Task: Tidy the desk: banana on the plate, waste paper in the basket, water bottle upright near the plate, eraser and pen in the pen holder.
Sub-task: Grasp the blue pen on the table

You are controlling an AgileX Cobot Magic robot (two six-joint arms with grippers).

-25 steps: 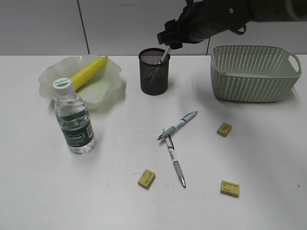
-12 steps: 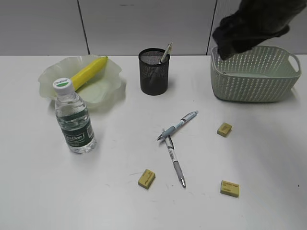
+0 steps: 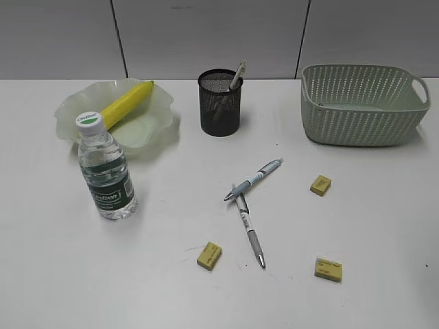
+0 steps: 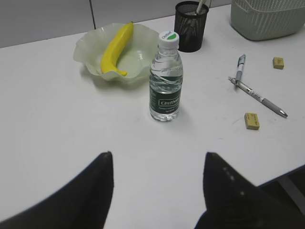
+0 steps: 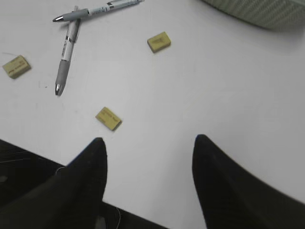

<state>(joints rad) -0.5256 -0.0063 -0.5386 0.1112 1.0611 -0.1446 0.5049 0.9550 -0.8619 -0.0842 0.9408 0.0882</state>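
The yellow banana (image 3: 127, 103) lies in the pale green plate (image 3: 68, 110). The water bottle (image 3: 106, 171) stands upright just in front of the plate. One pen (image 3: 237, 74) sticks out of the black mesh pen holder (image 3: 221, 103). Two more pens (image 3: 255, 178) (image 3: 250, 233) lie crossed mid-table, with three yellow erasers (image 3: 321, 185) (image 3: 209, 255) (image 3: 328, 269) around them. No waste paper shows. My left gripper (image 4: 157, 155) hangs open over bare table, short of the bottle (image 4: 165, 86). My right gripper (image 5: 148, 139) is open and empty near the table's front edge, beside an eraser (image 5: 108, 118).
The grey-green basket (image 3: 363, 103) stands at the back right. Neither arm appears in the exterior view. The table's front edge runs just under the right gripper's fingers.
The right arm left the pen holder, swung right past the basket and went out of the exterior view. The pen stays in the holder. The left gripper has not moved.
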